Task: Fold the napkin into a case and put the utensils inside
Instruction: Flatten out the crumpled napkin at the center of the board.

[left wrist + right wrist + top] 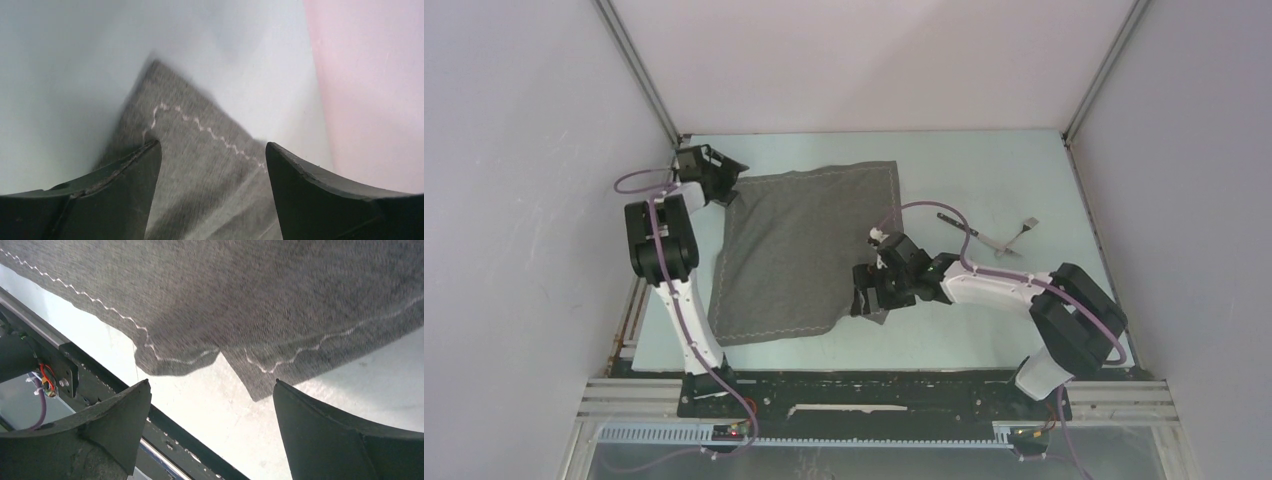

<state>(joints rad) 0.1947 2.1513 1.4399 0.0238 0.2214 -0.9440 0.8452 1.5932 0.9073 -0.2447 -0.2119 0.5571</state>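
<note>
The grey napkin (804,250) lies spread flat on the table, its near right corner rumpled and turned up. My left gripper (724,187) is at the napkin's far left corner. In the left wrist view its fingers stand wide apart, open, with that corner (200,165) lying between and below them (212,150). My right gripper (871,300) is at the near right corner, open (210,385), the folded cloth tip (255,375) just ahead of its fingertips. The utensils lie right of the napkin: a dark-handled knife (959,226) and a small fork (1024,228), their ends meeting.
Enclosure walls close in the table on the left, back and right (370,75). A black frame rail (874,385) runs along the near edge, close under my right gripper (95,367). The right arm's body (1024,290) lies across the table below the utensils.
</note>
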